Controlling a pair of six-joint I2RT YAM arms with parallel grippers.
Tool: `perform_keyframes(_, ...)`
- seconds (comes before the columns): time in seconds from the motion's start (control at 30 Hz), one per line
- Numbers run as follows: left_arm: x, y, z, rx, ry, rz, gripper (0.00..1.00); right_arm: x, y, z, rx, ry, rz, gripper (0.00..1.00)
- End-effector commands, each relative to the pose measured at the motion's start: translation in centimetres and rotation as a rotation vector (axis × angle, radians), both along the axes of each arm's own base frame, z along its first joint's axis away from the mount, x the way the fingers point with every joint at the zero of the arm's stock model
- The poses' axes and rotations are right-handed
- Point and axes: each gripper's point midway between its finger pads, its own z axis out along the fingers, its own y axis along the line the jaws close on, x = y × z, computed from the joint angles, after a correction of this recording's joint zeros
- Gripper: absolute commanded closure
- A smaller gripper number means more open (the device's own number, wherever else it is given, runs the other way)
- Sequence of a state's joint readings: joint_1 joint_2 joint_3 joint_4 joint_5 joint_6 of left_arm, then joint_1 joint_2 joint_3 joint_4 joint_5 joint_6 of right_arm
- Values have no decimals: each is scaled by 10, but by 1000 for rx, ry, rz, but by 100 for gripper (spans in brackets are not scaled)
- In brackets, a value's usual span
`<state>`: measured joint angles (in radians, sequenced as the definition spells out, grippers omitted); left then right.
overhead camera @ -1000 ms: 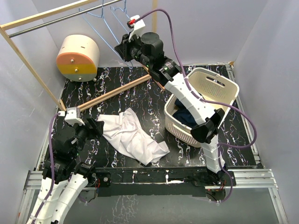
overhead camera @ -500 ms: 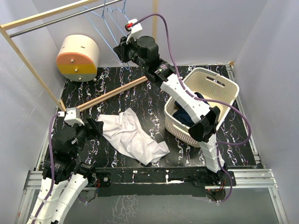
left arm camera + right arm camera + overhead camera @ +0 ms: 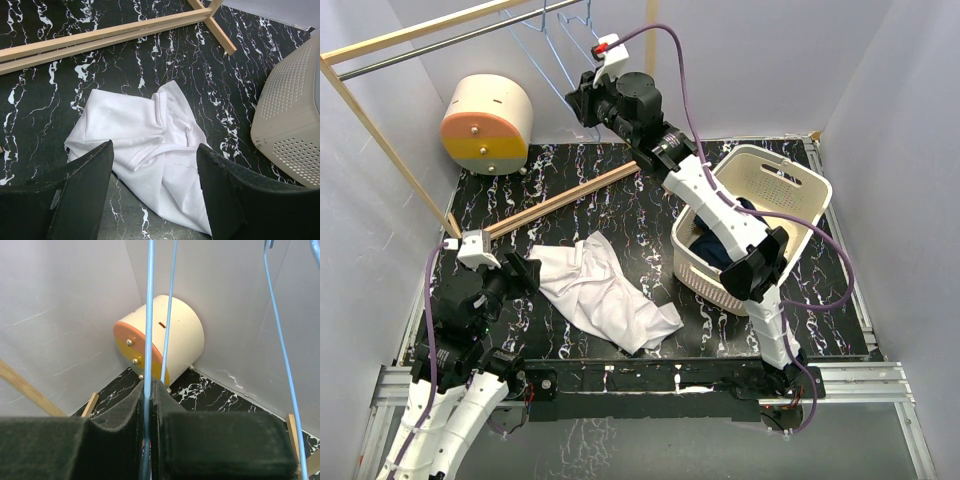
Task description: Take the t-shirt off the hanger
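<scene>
The white t-shirt (image 3: 605, 290) lies crumpled on the black marble table, off the hanger. In the left wrist view the t-shirt (image 3: 150, 140) fills the space below my left gripper (image 3: 154, 150), which is open and holds nothing. That left gripper (image 3: 525, 270) hovers at the shirt's left edge. The thin blue wire hanger (image 3: 548, 48) hangs bare from the rail at the back. My right gripper (image 3: 580, 100) is raised to it and shut on it. In the right wrist view the hanger's wire (image 3: 149, 315) runs straight down between the pressed pads of the right gripper (image 3: 149, 386).
A cream laundry basket (image 3: 775, 175) with dark clothes inside stands at the right, and its wall (image 3: 295, 125) shows in the left wrist view. A cream drum with an orange face (image 3: 490, 122) sits back left. Wooden rack bars (image 3: 560, 200) cross the table. Another blue wire (image 3: 282, 340) hangs right of the held one.
My right gripper has shifted slightly, still closed on the hanger wire. The left arm and the t-shirt have not moved.
</scene>
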<state>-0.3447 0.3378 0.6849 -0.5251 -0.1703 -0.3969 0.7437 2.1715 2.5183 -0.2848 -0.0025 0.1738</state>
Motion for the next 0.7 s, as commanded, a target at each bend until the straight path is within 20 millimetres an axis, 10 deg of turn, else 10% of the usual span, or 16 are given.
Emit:
perform_keyframes(0.0, 1, 2, -4, 6, 13, 10, 35, -1, -3, 23, 43, -62, -1, 92)
perform_keyframes(0.4, 0, 2, -2, 3, 7, 9, 35, -74, -21, -4, -94, 1, 166, 51)
perform_keyframes(0.5, 0, 1, -2, 2, 6, 7, 35, -119, -24, -32, -153, 39, 236, 46)
perform_keyframes(0.67, -1, 1, -2, 2, 2, 6, 35, -192, -17, -133, -294, 178, 378, 36)
